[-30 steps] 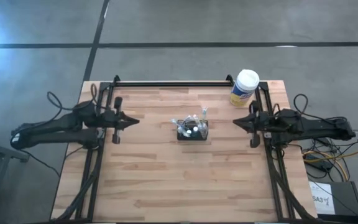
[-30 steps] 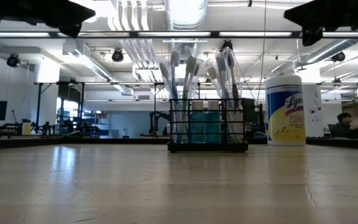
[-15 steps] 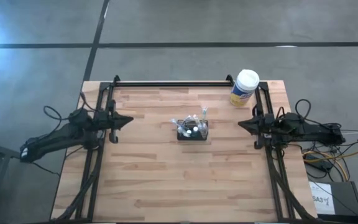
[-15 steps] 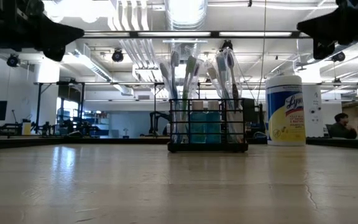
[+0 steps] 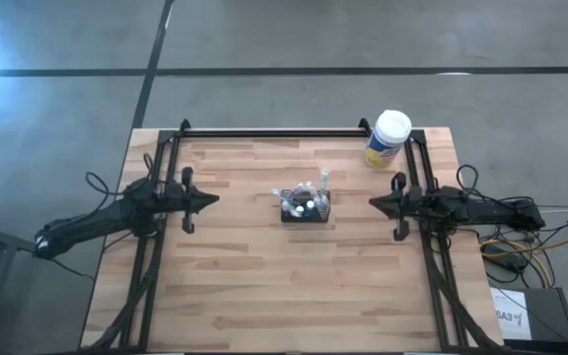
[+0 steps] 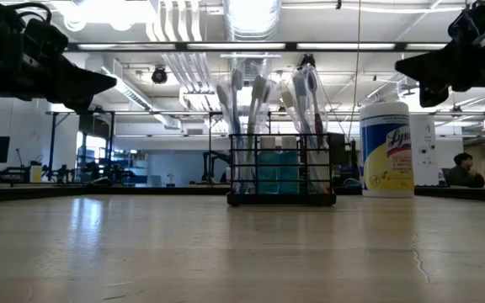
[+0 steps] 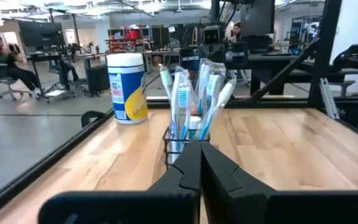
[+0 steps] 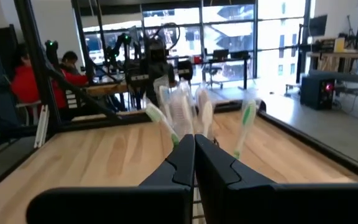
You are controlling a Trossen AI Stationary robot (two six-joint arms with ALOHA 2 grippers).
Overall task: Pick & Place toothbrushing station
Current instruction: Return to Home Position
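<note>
Overhead, the toothbrushing station (image 5: 306, 206) stands on the tabletop (image 5: 264, 286) between left gripper (image 5: 214, 199) and right gripper (image 5: 372, 204), well apart; only wrist views show their fingers (image 7: 189, 167) pressed together, empty.

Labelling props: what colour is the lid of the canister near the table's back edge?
White; the lid tops a yellow canister, clearest in the high view.

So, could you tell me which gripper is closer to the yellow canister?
The right gripper, on the same side as the canister; the left gripper is beyond the caddy.
</note>
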